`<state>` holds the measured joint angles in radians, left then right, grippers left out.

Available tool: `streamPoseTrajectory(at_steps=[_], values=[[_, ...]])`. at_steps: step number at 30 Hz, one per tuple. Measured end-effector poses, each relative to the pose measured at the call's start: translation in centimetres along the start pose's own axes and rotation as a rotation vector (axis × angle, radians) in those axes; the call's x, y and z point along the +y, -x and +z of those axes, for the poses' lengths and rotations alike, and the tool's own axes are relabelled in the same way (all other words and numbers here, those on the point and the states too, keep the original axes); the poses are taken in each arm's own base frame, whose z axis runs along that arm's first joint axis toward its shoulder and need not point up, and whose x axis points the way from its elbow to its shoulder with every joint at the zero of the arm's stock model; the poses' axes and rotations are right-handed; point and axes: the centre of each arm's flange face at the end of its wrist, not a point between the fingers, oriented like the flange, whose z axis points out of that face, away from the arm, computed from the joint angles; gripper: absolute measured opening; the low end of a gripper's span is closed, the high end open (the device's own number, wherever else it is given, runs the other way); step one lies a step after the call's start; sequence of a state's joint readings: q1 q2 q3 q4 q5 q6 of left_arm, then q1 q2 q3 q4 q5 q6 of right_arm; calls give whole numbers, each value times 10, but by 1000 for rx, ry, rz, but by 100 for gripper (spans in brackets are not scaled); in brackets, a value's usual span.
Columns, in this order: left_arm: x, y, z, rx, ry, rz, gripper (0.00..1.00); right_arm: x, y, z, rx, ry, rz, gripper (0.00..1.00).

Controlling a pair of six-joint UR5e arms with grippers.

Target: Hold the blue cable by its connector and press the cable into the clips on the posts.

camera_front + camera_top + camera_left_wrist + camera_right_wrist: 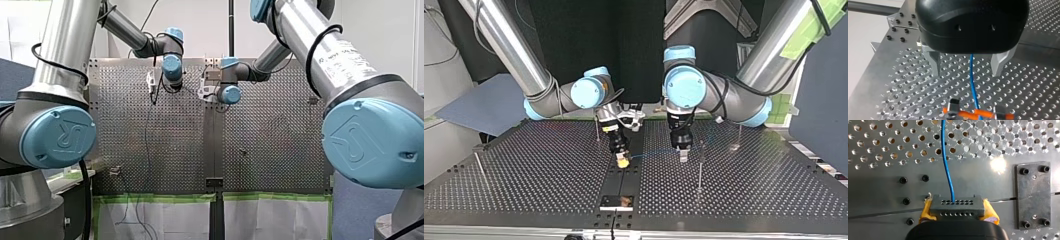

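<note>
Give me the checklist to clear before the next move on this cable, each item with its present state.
1. Connector clamped in my right pincer: ok, with yellow pads on both sides.
2. Blue cable leaves the connector without a kink: ok.
3. Cable runs between my left pincer's fingers: ok.
4. Left pincer closed on the cable: not ok. The fingers stand open, apart from it.
5. Cable seated in a clip on the nearest post: cannot tell. The clips are too small to see in the top view.
</note>
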<state>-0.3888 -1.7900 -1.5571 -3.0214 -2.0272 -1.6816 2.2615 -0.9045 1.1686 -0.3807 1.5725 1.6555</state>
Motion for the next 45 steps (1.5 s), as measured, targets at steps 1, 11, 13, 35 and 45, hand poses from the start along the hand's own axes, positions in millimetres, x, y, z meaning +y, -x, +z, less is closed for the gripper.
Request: streamPoseTrajectory(at_steps=[1, 11, 13, 35, 45], values=[[0, 0, 0, 0, 1, 0, 100, 0, 0, 0, 0, 0, 0, 0], [3, -8, 9, 2, 9, 7, 100, -3, 0, -1, 0, -4, 0, 0], [2, -12, 13, 10, 5, 17, 100, -4, 0, -1, 1, -5, 1, 0], [6, 2, 26, -26, 40, 66, 100, -5, 0, -1, 0, -6, 1, 0], [5, 2, 21, -29, 78, 96, 1, -5, 0, -1, -2, -7, 1, 0]])
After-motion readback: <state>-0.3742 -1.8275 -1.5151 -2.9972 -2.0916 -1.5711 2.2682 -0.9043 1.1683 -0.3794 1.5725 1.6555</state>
